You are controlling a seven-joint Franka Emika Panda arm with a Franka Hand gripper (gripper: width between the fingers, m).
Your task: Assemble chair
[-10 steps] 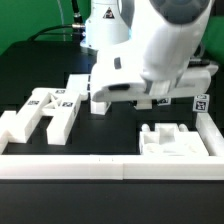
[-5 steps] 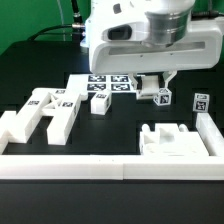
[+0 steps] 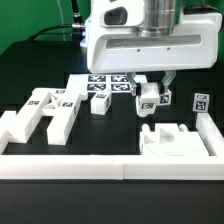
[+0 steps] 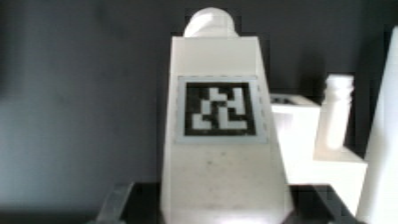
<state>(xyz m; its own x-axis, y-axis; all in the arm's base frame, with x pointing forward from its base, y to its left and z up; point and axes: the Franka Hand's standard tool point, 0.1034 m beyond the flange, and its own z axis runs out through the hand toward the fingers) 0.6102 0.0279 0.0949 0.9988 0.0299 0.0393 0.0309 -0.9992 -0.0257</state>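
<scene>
Shifted, chair piece [image 3: 150, 103] clamped in end effector [image 3: 151, 90].

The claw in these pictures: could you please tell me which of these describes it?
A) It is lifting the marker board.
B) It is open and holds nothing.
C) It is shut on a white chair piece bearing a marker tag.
C: the claw is closed on a white tagged chair piece, which the wrist view shows clamped between its two sides.
</scene>
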